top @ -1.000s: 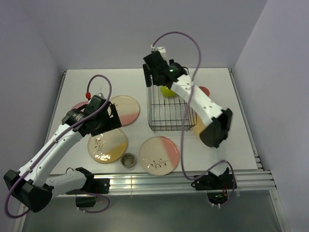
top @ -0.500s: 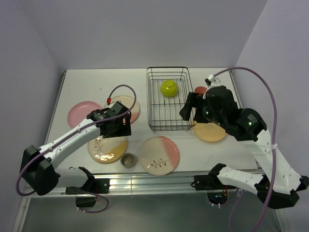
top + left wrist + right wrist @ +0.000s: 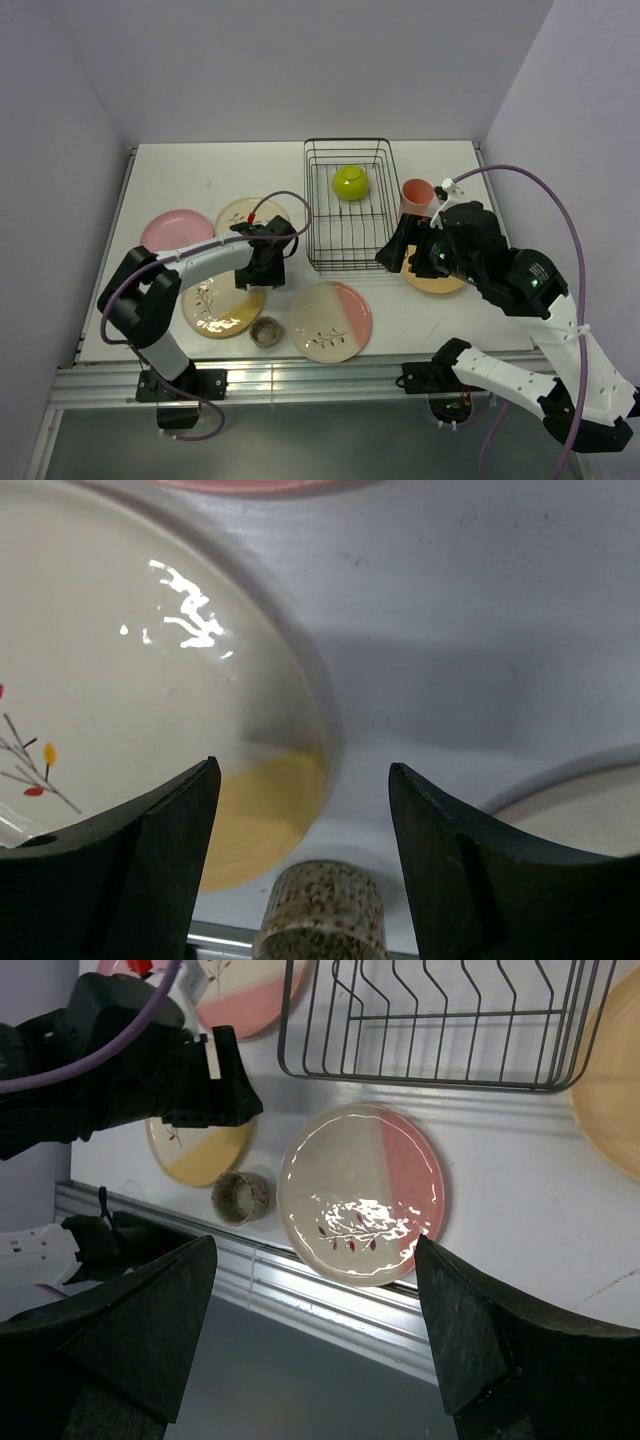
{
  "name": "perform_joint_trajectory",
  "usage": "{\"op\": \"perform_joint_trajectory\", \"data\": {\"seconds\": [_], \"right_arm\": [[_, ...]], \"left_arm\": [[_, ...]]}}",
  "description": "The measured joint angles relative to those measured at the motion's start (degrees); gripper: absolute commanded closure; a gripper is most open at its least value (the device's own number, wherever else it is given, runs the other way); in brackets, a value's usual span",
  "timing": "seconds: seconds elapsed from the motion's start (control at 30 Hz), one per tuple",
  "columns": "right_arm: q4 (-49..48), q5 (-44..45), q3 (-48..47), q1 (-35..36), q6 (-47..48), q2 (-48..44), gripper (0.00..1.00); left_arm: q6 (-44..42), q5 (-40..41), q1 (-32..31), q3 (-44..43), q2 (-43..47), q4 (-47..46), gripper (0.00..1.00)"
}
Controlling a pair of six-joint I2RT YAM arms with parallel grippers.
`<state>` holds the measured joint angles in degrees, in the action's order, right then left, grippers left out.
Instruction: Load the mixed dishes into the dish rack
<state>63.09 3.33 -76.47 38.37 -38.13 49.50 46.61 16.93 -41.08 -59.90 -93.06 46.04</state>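
The dish rack [image 3: 350, 236] stands toward the far side of the table [image 3: 200, 170], with the lime-green bowl [image 3: 350, 182] inside at its far end. The salmon-pink tumbler [image 3: 416, 195] stands upright just beside the rack's right side. The orange-yellow plate [image 3: 441, 284] lies off the rack's near right corner, partly hidden by the right gripper [image 3: 312, 1245]. One cream-and-pink plate [image 3: 362, 1192] lies just in front of the rack. A second cream-and-pink plate [image 3: 238, 213] lies to the rack's left, and the plain pink plate [image 3: 176, 230] lies farther left. The cream-and-yellow plate [image 3: 130, 680] and the speckled grey cup [image 3: 320, 910] sit off the rack's near left corner.

Only the overhead view shows the bowl and tumbler. The left wrist view shows the left gripper [image 3: 302, 770] low over the cream-and-yellow plate's edge, fingers spread and gripping nothing, with the cup just beside that plate. The right wrist view looks down from high above the rack's near edge, fingers wide apart and holding nothing.
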Motion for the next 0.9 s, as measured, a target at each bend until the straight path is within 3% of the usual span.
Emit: {"op": "perform_joint_trajectory", "data": {"seconds": [0.07,0.2,0.37,0.4,0.63,0.9], "right_arm": [[0.04,-0.07,0.00,0.00,-0.09,-0.37,0.13],[0.17,-0.04,0.00,0.00,-0.46,-1.90,0.13],[0.79,0.02,0.00,0.00,-0.61,-3.08,0.13],[0.87,0.02,-0.02,0.00,-0.61,-3.17,0.13],[0.83,-0.02,-0.04,0.00,-0.52,-1.36,0.13],[0.79,-0.24,-0.04,0.00,0.11,1.03,0.14]], "left_arm": [[-0.09,0.39,0.13,-1.01,-2.38,-0.37,0.28],[-0.44,0.83,1.40,-1.14,-5.66,-0.72,0.44],[-0.55,0.96,3.02,-1.11,-6.12,-0.31,0.54],[-0.70,1.14,2.99,-1.11,-6.12,-0.35,0.63],[-1.79,0.94,2.84,-1.27,-6.12,-1.84,0.99],[-2.43,0.92,3.23,-2.71,-6.86,-0.46,1.00]]}}
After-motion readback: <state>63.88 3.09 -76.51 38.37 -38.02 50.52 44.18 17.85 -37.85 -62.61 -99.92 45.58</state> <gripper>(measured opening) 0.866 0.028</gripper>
